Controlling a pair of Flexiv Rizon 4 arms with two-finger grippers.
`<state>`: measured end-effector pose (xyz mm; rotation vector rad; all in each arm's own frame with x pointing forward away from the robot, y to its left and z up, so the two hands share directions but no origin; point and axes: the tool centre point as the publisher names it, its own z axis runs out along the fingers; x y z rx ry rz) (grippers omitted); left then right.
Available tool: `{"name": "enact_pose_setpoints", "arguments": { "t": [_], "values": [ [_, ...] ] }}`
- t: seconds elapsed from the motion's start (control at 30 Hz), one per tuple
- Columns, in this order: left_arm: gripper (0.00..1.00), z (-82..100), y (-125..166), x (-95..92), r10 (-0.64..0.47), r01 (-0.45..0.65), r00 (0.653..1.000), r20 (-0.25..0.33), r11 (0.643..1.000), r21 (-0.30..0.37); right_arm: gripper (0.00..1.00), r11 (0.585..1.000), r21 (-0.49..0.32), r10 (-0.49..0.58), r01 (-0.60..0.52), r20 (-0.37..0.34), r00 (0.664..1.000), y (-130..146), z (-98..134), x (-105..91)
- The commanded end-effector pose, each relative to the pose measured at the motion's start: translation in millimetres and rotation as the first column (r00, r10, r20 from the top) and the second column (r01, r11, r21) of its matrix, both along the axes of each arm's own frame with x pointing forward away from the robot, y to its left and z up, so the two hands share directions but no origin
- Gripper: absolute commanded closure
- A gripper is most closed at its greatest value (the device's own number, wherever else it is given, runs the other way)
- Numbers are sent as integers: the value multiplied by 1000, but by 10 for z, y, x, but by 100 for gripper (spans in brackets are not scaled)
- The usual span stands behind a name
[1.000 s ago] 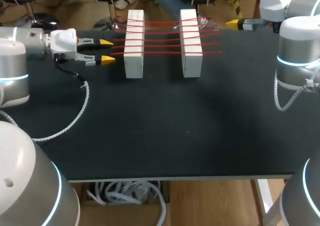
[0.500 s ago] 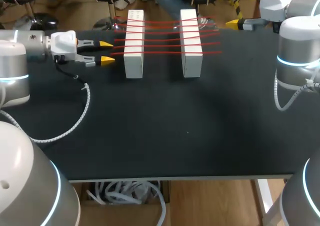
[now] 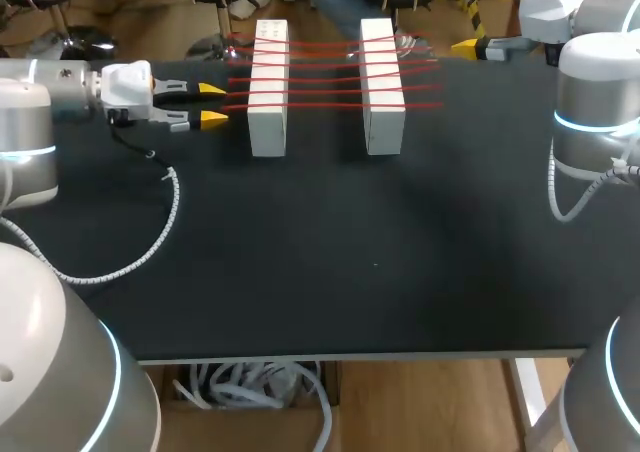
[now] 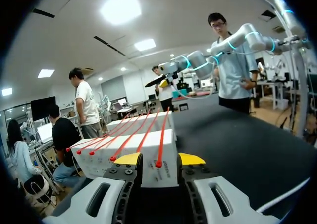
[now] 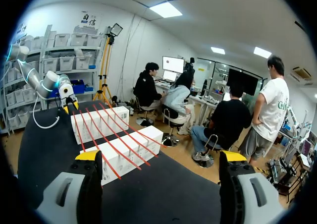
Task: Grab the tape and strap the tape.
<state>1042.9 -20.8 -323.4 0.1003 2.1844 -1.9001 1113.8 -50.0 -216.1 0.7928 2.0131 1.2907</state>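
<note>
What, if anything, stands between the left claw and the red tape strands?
Nothing visible does. The open left claw sits just beside the ends of the red tape strands, which jut out from the nearer white block. Only bare black table lies under the gap.

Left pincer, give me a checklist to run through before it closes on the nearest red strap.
1. Left pincer open, nothing held: ok.
2. End of the nearest red strap sits between its tips: ok, in the left wrist view.
3. Tips touching that strap: cannot tell.
4. That strap spans both white blocks: ok.
5. Right pincer open, away from the blocks: ok.
6. Coiled cable clear of the strap: ok.
</note>
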Motion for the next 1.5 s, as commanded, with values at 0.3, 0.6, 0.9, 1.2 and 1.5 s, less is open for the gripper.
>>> {"name": "enact_pose_setpoints", "arguments": {
  "t": [0.3, 0.6, 0.9, 1.2, 1.5],
  "values": [
    [73, -60, -40, 51, -12, 12, 1000, 1, 1000, -18, 0, 1000, 0, 0, 0, 0, 1000, 0, 0, 0],
    [81, -70, -53, 66, -24, 24, 1000, -1, 999, -23, 0, 1000, 0, 0, 0, 0, 1000, 0, 0, 0],
    [100, -59, -65, 41, -34, 34, 999, -2, 999, -21, 0, 1000, 0, 0, 0, 0, 1000, 0, 0, 0],
    [100, 18, -115, -25, -61, 60, 998, -10, 996, -64, 0, 1000, 0, 0, 0, 0, 1000, 0, 0, 0],
    [100, 174, -149, -98, -79, 76, 997, -18, 988, -131, 0, 1000, 0, 0, 0, 0, 1000, 0, 0, 0]
  ]
}}
